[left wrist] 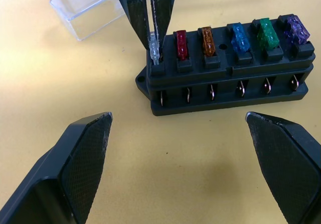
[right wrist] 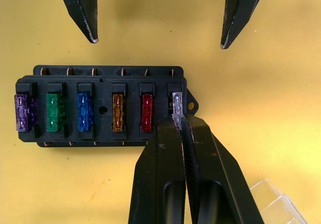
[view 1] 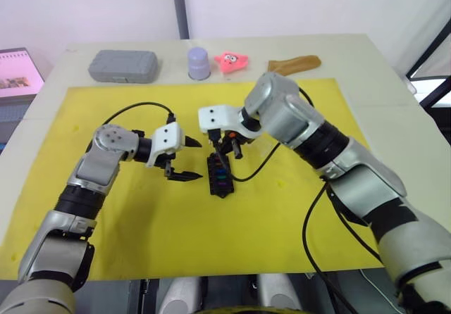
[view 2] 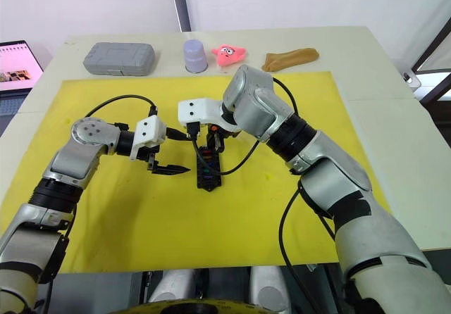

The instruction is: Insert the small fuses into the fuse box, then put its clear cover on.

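— Status of the fuse box (view 1: 219, 176)?
— On the yellow mat (view 1: 106, 215), centre. Purple, green, blue, orange and red fuses seated; the right gripper (right wrist: 179, 126) pinches the pale grey fuse (right wrist: 176, 104) at the end slot, possibly not fully seated.
— Left gripper (view 1: 184, 160)?
— Spread wide, empty, just left of the box.
— Surroundings?
— Clear cover (left wrist: 89, 7) lies near the box's far end. Grey case (view 1: 122, 65), lilac cup (view 1: 199, 63), pink toy (view 1: 232, 61) along the far edge.

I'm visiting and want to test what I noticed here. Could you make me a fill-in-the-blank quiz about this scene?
1. The right gripper pinches the pale ____ fuse.
2. In the fuse box, the red fuse sits beside the ____ one.
3. The left gripper is ____.
4. The clear cover lies on the ____ mat.

Answers: grey; orange; open; yellow
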Robot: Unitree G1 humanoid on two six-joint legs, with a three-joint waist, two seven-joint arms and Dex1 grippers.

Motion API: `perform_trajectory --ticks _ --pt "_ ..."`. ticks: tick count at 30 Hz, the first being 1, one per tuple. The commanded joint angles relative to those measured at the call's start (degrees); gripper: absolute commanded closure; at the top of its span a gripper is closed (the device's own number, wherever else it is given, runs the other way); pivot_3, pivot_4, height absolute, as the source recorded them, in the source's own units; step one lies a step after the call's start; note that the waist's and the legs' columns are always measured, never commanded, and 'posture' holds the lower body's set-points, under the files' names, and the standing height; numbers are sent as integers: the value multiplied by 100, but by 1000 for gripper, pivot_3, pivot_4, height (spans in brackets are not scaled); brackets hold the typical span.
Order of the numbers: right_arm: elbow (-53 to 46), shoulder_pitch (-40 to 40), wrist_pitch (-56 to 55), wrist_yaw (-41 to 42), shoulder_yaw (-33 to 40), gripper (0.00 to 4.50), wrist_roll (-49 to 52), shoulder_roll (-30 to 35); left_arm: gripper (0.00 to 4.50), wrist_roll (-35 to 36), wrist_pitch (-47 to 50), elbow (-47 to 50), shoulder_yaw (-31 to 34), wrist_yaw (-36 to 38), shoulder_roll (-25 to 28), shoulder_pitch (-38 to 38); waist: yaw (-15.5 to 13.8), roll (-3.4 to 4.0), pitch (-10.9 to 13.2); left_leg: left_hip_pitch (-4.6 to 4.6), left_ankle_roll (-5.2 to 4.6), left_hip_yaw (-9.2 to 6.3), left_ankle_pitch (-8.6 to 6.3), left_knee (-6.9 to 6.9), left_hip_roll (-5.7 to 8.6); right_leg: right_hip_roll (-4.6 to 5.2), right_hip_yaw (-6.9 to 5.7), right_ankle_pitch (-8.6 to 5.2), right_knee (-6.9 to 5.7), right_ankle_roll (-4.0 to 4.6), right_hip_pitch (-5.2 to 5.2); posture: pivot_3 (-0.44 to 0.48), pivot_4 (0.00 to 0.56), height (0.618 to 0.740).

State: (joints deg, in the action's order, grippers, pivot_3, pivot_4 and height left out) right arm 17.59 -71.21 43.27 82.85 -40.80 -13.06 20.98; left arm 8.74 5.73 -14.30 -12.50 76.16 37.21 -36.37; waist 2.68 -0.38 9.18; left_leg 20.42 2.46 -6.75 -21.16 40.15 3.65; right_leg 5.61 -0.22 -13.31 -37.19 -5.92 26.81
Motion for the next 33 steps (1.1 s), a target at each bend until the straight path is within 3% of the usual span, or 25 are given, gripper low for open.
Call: perform_trajectory --ticks 1,7,10,11,33 --pt "-177 76 60 17 -16 4490 36 23 0 29 -33 139 74 12 41 -45 0 0 0 0 0 0 0 0 0 0 0 0 0 0 0 0 150 740" --pt "-256 100 88 -16 28 4490 75 57 0 24 -43 116 70 10 31 -61 0 0 0 0 0 0 0 0 0 0 0 0 0 0 0 0 150 740" --pt "-269 95 117 -21 40 3592 92 63 0 20 -49 98 69 8 26 -71 -1 0 0 0 0 0 0 0 0 0 0 0 0 0 0 0 150 740" --pt "-282 93 131 -37 51 3057 93 64 0 20 -50 101 69 9 27 -70 -1 0 0 1 0 0 0 0 0 0 0 0 0 0 0 0 150 740" --pt "-662 -160 335 65 636 3057 580 453 0 6 -102 2 95 -13 19 -158 -2 0 0 3 0 0 0 0 0 0 0 0 0 0 3 0 150 740"
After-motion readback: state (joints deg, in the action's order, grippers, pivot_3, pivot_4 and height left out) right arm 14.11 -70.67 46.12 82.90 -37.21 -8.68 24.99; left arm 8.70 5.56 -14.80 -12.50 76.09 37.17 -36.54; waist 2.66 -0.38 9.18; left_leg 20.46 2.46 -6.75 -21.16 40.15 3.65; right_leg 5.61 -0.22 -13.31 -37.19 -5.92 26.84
